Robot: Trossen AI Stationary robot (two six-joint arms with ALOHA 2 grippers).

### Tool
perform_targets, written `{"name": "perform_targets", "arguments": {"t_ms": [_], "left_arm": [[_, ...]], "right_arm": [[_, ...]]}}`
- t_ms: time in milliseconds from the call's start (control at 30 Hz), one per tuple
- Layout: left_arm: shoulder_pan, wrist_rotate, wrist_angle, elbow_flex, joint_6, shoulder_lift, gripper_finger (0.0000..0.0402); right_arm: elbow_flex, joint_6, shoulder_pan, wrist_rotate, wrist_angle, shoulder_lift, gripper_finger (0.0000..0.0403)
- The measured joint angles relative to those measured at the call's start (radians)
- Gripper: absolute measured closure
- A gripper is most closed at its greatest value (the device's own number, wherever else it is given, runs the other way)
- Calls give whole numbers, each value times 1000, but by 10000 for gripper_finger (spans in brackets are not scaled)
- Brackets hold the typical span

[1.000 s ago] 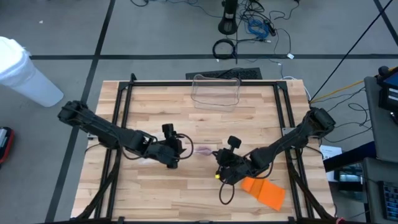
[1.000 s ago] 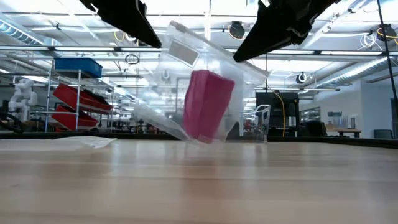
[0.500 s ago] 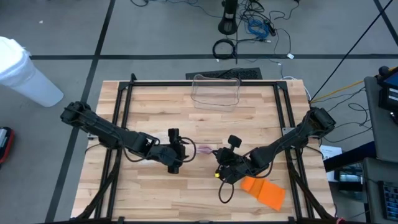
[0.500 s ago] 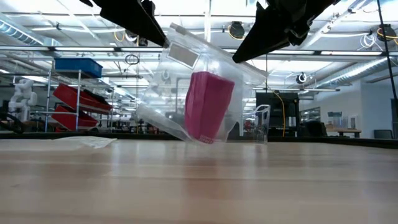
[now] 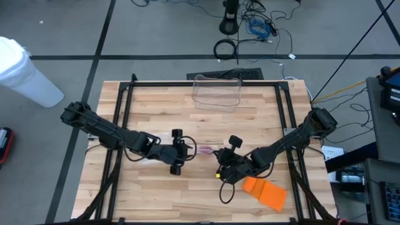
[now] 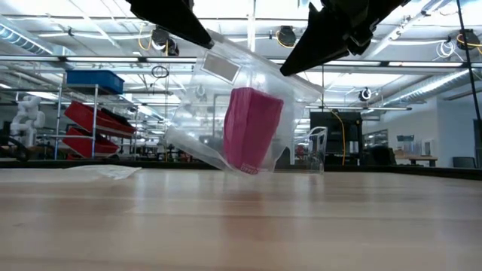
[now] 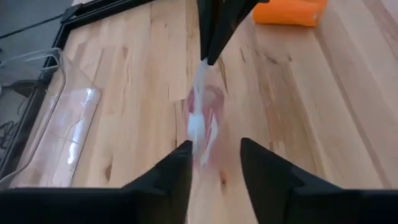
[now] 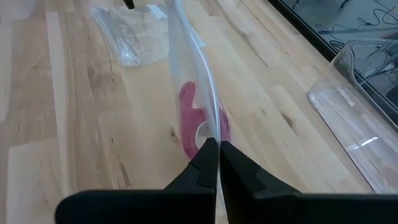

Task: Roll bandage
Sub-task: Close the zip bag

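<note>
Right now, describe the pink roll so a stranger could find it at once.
Start at the wooden table and go to the middle, between the two arms. A clear bag hangs there from the right tool; the roll sits inside, the only pink thing, unlike the orange piece nearby.

Left gripper (image 7: pixel 214 165): two dark fingers (image 7: pixel 171 174) seen apart, one on either side of a clear plastic bag (image 7: pixel 200 121). Pink bandage roll (image 7: pixel 211 112): seen blurred inside the bag. Right gripper (image 7: pixel 214 46): dark, clamped on the bag's far edge. Orange object (image 7: pixel 292 11): lying farther off. Clear plastic container (image 7: pixel 53 134): standing upright near the wooden worktop (image 7: pixel 298 99) edge.
</note>
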Motion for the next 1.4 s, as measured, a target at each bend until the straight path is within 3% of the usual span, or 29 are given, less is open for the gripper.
{"name": "perform_targets", "arguments": {"t_ms": [233, 900, 1233, 1400], "left_arm": [[19, 0, 1, -27, -6, 0, 317], [47, -4, 70, -31, 46, 81, 326], [47, -6, 72, -31, 50, 76, 393], [47, -6, 72, -31, 51, 76, 398]], "right_arm": [[0, -1, 0, 0, 12, 0, 403], [0, -28, 0, -1, 34, 0, 403], [0, -28, -1, -1, 13, 0, 403], [0, 1, -5, -1, -13, 0, 403]]}}
